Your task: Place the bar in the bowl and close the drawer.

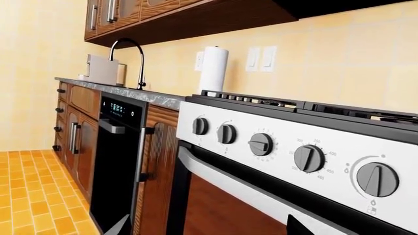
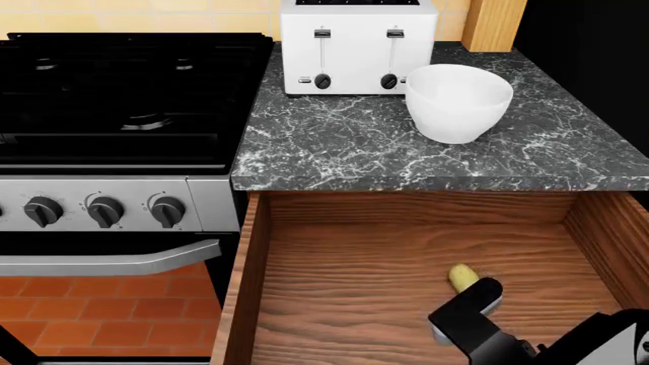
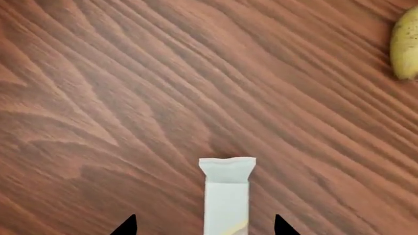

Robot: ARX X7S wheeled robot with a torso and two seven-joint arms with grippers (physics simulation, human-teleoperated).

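The drawer [image 2: 345, 281] of reddish-brown wood stands pulled wide open under the dark marble counter. On its floor [image 3: 130, 98] lies the bar [image 3: 226, 193], a white-wrapped stick. My right gripper [image 3: 203, 226] hovers over it, open, one dark fingertip on each side of the wrapper and apart from it. From the head camera, the right gripper [image 2: 469, 315] covers most of the bar. The white bowl [image 2: 458, 103] sits upright on the counter by the toaster. My left gripper [image 1: 209, 230] is open and empty, facing the stove front.
A yellow banana-like fruit [image 2: 461, 277] lies in the drawer just beyond the bar, also seen from the right wrist as the fruit [image 3: 405, 44]. A white toaster [image 2: 357, 46] stands behind the bowl. The gas stove [image 2: 112, 114] with knobs and oven handle is to the left.
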